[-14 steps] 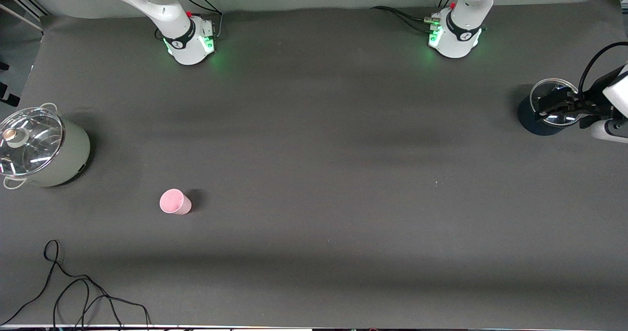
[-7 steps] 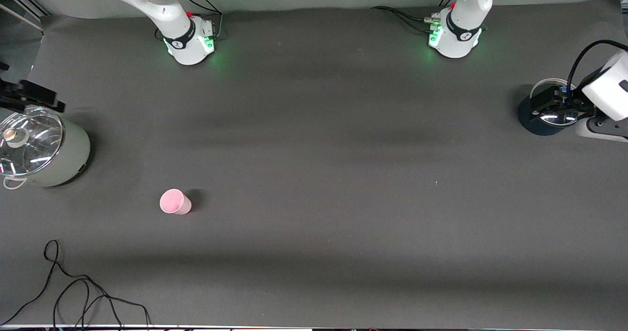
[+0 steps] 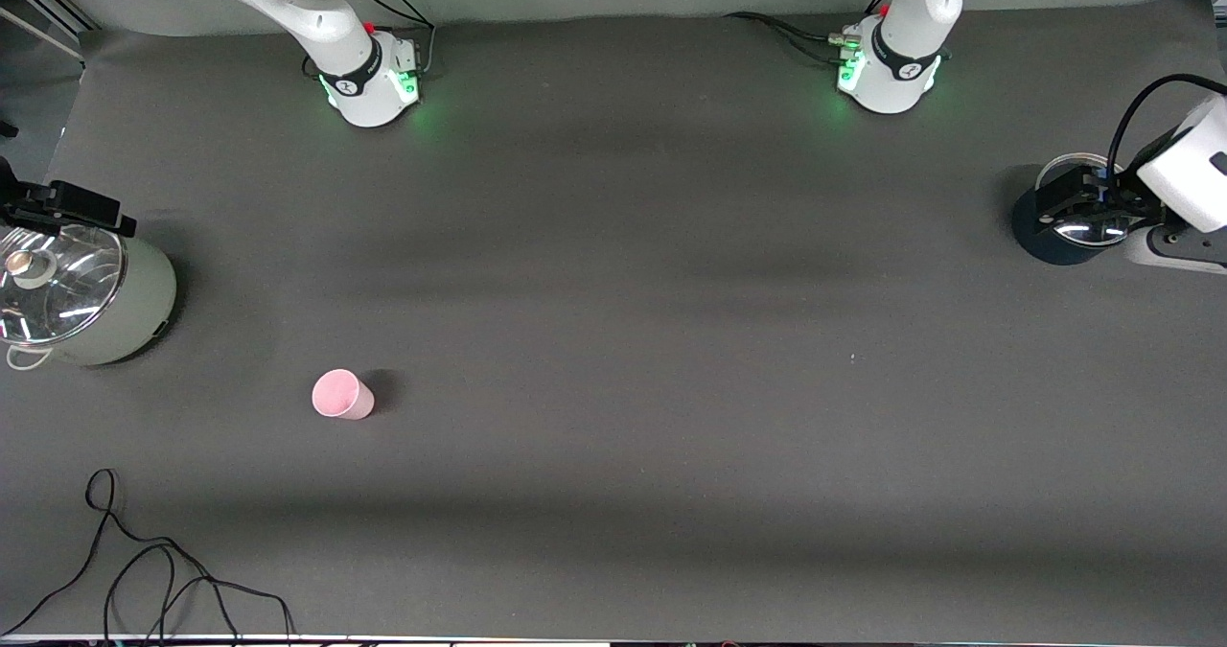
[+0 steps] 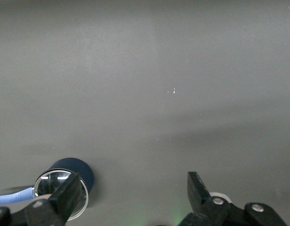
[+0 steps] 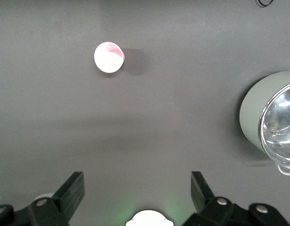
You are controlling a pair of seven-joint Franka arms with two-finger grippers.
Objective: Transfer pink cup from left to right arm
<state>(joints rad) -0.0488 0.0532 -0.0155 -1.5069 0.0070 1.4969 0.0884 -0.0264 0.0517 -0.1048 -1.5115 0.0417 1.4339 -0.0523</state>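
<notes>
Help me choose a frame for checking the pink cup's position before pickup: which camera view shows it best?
The front view: the pink cup stands alone on the table, nearer the camera than the grey-green pot, toward the right arm's end. The right wrist view shows the cup from above, with less surrounding context. The left wrist view does not show it.

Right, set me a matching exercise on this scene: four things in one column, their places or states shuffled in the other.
Things:
1. pink cup
2. dark blue pot
3. left gripper
4. right gripper

Places or states:
A. jaws open, high above and to one side of the pale green pot
B. jaws open, over the dark blue pot
C. on the table at the left arm's end, glass lid on
D. alone on the table, nearer the front camera than the pale green pot

Pairs: 1-D, 2-C, 3-B, 4-A
</notes>
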